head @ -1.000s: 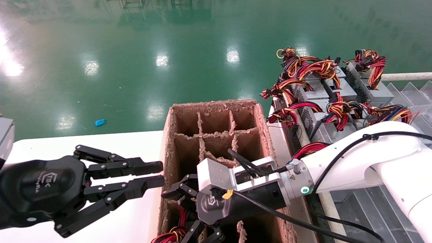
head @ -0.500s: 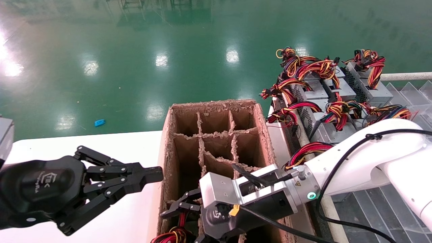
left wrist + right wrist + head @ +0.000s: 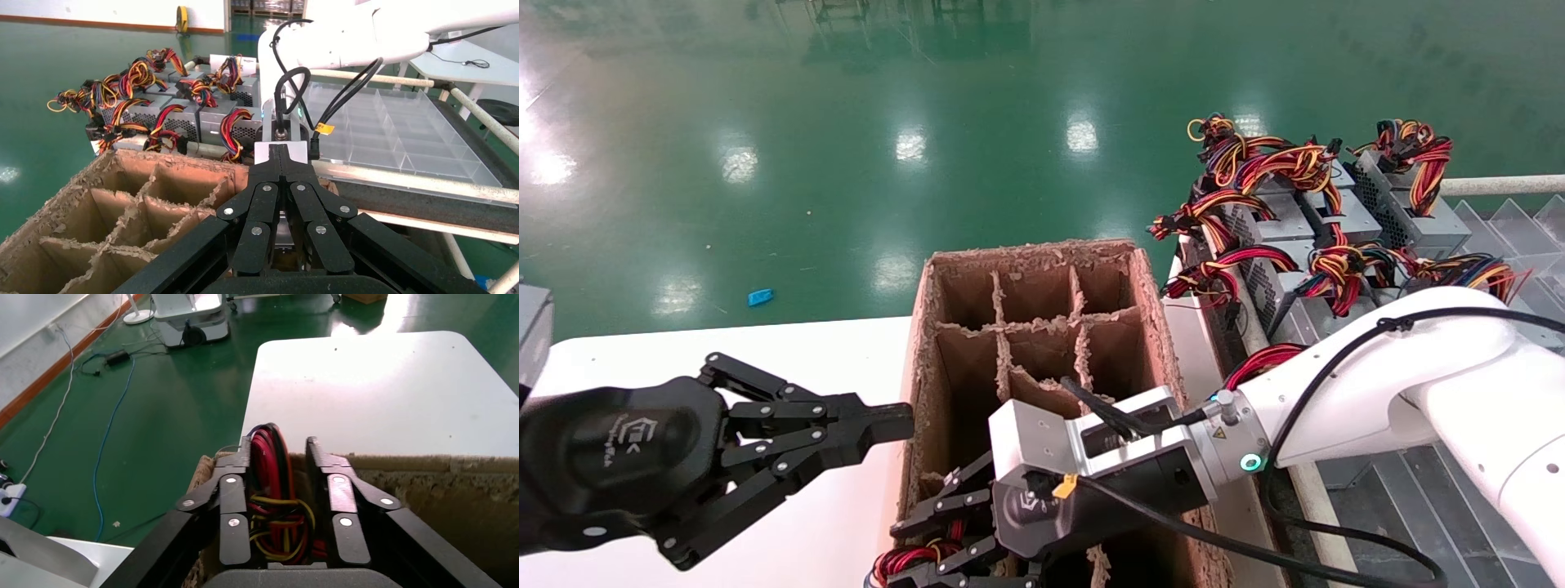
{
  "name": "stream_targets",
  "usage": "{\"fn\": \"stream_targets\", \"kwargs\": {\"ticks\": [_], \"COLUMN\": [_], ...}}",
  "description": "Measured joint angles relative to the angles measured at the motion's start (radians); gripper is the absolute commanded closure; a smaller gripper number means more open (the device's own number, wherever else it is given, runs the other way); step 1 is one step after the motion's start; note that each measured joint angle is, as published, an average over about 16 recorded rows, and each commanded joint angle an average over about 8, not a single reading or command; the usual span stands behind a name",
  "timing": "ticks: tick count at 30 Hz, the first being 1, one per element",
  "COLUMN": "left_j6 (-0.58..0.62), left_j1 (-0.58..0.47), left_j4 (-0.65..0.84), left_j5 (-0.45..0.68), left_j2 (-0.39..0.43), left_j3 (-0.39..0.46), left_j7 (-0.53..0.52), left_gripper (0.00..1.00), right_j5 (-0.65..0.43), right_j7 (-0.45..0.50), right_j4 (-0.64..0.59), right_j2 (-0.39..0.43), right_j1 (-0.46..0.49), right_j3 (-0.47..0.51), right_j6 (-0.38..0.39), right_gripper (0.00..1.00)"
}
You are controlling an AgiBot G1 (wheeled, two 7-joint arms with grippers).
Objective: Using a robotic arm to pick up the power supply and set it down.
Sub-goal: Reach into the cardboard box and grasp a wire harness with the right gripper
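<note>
Two arms show in the head view, and you've got the right one working: its white tube comes in from the right edge, the silver wrist block sits lower centre, and the right gripper (image 3: 948,543) reaches down at the bottom of the frame into the near-left cell of the cardboard box (image 3: 1144,278) w/ dividers. Its black fingers straddle a red/yellow/black wire bundle (image 3: 911,558) poking out of that cell; the power supply body under it isn't visible, so you only see its wires. Left gripper (image 3: 883,420) hangs lower left over the white table (image 3: 789,343), tips just beside the box's left wall, fingers closed together w/ nothing between them. Upper right, a row of spare grey power supplies (image 3: 1328,220) w/ coloured wire looms lies next to the box, approx. level w/ its far end. In the left wrist view your left gripper (image 3: 281,153) fills the bottom centre, both fingers meeting at the tips, pointed at the right arm's wrist block (image 3: 278,150); box cells sit lower left, spare supplies upper left, a clear divided tray (image 3: 404,135) on the right. In the right wrist view the right gripper (image 3: 278,447) sits at bottom centre, fingers parted to a medium gap w/ the wire bundle (image 3: 272,478) filling the space between them; you can't tell if the pads actually press it. White table top lies in the upper right there.
</note>
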Motion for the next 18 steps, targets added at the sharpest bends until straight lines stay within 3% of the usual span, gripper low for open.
{"fn": "stream_targets", "kwargs": {"ticks": [18], "left_j6": [0.000], "left_j1": [0.000], "left_j4": [0.000], "left_j5": [0.000], "left_j2": [0.000], "left_j3": [0.000], "left_j7": [0.000], "left_gripper": [1.00], "right_j5": [0.086], "right_j7": [0.003], "right_j4": [0.007], "right_j2": [0.030], "right_j1": [0.043], "right_j3": [-0.077], "right_j6": [-0.003], "right_gripper": [1.00]}}
